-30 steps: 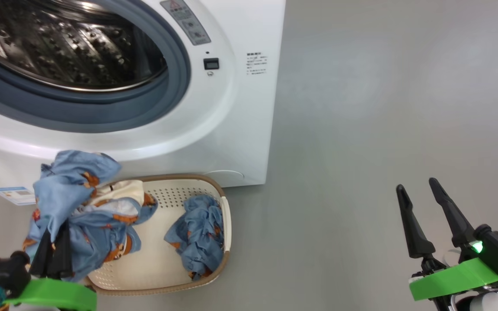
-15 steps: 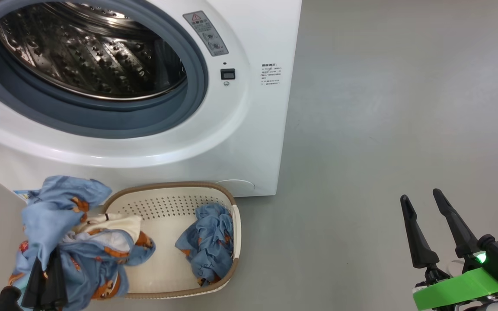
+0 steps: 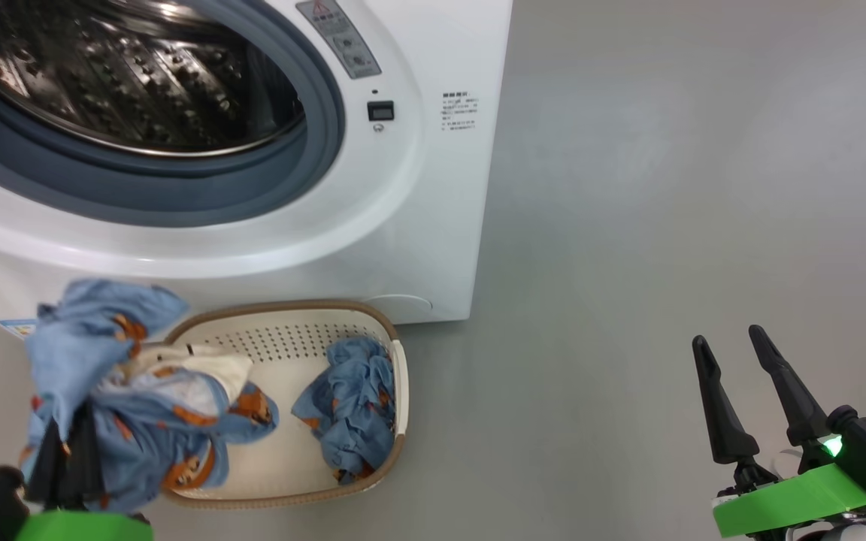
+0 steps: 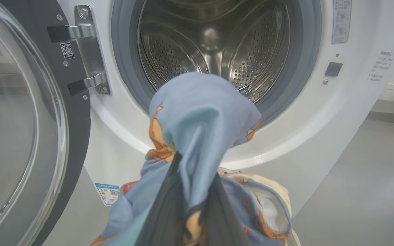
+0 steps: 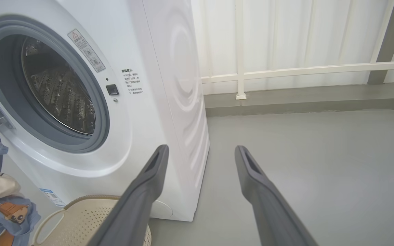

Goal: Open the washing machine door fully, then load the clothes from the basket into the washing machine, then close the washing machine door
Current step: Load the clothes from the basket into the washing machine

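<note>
Garment (image 4: pixel 200 112) dangles from your left gripper (image 3: pixel 68 462), jaws clenched on it — trailing folds may snag the basket (image 3: pixel 283 308) rim. Right gripper (image 3: pixel 726 338) jaws released.

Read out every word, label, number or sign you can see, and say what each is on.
No text can be quoted; everything is too small or blurred.
The warning label, red triangle sign on top, on the washing machine front beside the opening: unreadable.
The printed text block right of it: unreadable.
The blue-white sticker low on the front: unreadable.
The QR sticker on the washing machine door by the hinge: digits unreadable.
</note>
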{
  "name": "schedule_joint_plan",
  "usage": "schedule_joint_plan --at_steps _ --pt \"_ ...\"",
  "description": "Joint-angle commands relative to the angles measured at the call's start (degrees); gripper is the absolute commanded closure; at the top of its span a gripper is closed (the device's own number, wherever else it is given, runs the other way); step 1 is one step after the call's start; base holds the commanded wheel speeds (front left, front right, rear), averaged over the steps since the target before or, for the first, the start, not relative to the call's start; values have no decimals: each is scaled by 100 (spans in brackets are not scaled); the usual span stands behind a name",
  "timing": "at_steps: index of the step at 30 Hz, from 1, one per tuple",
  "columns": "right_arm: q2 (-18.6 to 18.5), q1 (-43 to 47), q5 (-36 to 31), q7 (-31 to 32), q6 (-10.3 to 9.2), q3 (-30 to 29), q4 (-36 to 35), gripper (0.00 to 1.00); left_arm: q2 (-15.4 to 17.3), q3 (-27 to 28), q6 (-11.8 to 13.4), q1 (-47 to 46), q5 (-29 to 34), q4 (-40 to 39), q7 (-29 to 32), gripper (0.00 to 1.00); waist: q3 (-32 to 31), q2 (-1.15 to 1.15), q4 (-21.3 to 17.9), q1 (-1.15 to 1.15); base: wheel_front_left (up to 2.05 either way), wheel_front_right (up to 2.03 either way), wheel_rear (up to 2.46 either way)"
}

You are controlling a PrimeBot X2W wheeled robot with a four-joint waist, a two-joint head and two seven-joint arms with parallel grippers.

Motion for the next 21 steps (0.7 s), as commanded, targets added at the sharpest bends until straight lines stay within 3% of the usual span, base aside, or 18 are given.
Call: schedule_joint_plan --at_steps 1,21 --pt "-41 -147 -20 -46 41 102 -156 0 197 167 3 -284 47 -73 -61 100 137 0 -69 0 0 0 0" --pt "239 -729 -123 -46 41 246 -211 0 1216 -13 3 -2807 -5 1044 -61 100 1187 0 -428 0 0 0 0"
